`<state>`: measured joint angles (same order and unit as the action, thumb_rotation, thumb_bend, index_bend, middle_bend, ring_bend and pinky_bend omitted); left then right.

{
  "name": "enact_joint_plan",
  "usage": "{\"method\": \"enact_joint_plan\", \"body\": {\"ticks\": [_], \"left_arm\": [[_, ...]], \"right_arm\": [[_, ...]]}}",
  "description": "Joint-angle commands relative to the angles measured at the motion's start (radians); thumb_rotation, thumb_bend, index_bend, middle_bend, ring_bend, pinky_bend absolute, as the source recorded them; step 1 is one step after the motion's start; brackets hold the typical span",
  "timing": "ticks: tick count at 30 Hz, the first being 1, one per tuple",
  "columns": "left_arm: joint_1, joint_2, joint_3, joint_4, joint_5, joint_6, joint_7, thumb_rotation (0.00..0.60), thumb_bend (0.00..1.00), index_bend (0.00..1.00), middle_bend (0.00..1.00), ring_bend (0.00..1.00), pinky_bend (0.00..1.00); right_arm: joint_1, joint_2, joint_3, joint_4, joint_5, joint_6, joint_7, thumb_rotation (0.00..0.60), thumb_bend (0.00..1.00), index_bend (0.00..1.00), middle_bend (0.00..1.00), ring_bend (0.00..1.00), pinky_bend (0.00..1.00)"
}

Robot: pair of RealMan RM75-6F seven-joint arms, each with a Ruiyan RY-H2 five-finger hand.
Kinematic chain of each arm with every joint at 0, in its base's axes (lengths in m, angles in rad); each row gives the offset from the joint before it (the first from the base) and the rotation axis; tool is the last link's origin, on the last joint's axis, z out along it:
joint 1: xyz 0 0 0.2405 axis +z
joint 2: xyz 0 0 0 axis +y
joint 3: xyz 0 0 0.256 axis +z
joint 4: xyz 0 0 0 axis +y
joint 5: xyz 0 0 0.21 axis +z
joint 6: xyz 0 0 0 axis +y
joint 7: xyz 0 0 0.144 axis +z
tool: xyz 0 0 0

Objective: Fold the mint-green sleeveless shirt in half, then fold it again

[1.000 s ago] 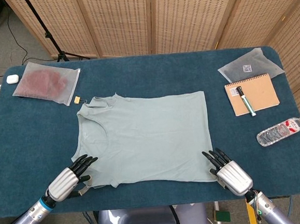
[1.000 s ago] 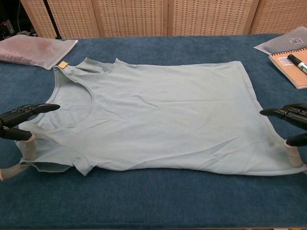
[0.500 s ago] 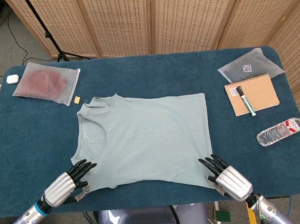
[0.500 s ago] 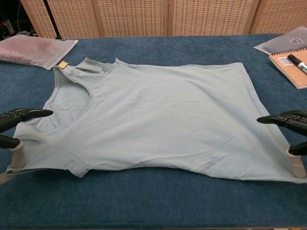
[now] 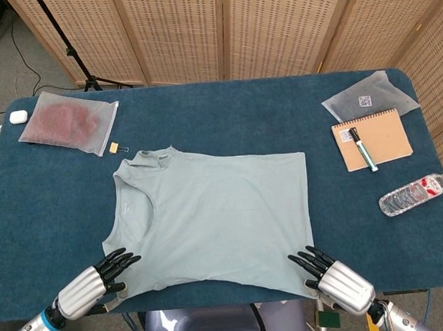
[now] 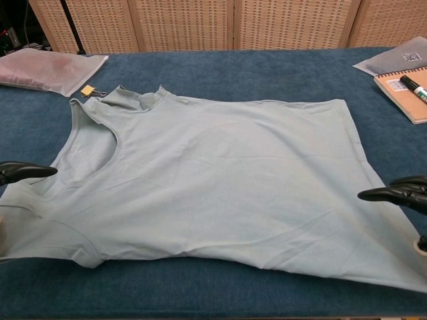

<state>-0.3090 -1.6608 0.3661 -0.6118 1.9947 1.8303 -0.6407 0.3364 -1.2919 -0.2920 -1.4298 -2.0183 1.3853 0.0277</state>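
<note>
The mint-green sleeveless shirt (image 5: 218, 215) lies flat on the blue table, neck to the left and hem to the right. Its near edge reaches the table's front edge, and it fills most of the chest view (image 6: 220, 180). My left hand (image 5: 92, 281) pinches the near shoulder corner, with fingers over the cloth and thumb beneath. My right hand (image 5: 330, 276) pinches the near hem corner the same way. The chest view shows only the dark fingertips of the left hand (image 6: 23, 171) and the right hand (image 6: 397, 193) at the frame edges.
A clear pouch of red cloth (image 5: 68, 122) and a small binder clip (image 5: 115, 148) lie at the back left. A notebook (image 5: 371, 139) with a marker (image 5: 362, 149), a grey bag (image 5: 369, 96) and a water bottle (image 5: 417, 193) sit on the right.
Both hands have drawn back toward the table's front edge, dragging the shirt with them. The collar has slid away from the binder clip.
</note>
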Motion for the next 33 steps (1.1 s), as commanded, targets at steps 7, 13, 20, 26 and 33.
{"method": "enact_joint_plan", "body": {"ticks": [7,13,20,26,33], "left_arm": [[0.013,0.042,0.037,-0.046,0.044,0.03,0.025,0.6,0.51,0.76,0.0,0.0,0.0],[0.022,0.062,0.055,-0.064,0.071,0.053,0.048,0.6,0.51,0.76,0.0,0.0,0.0],[0.037,0.076,0.07,-0.066,0.092,0.075,0.047,0.6,0.51,0.76,0.0,0.0,0.0],[0.053,0.081,0.084,-0.057,0.11,0.097,0.047,0.6,0.51,0.76,0.0,0.0,0.0],[0.079,0.088,0.106,-0.045,0.128,0.12,0.028,0.6,0.52,0.76,0.0,0.0,0.0]], "right_arm": [[0.006,0.025,-0.042,-0.016,-0.069,0.01,0.0,0.6,0.49,0.67,0.0,0.0,0.0],[0.01,0.034,-0.065,-0.017,-0.114,0.018,-0.002,0.6,0.47,0.67,0.0,0.0,0.0],[0.007,0.044,-0.085,-0.017,-0.144,0.034,0.007,0.6,0.47,0.67,0.0,0.0,0.0],[-0.001,0.055,-0.106,-0.015,-0.171,0.053,0.014,0.6,0.47,0.67,0.0,0.0,0.0],[-0.013,0.066,-0.133,-0.01,-0.2,0.073,0.026,0.6,0.47,0.67,0.0,0.0,0.0]]}}
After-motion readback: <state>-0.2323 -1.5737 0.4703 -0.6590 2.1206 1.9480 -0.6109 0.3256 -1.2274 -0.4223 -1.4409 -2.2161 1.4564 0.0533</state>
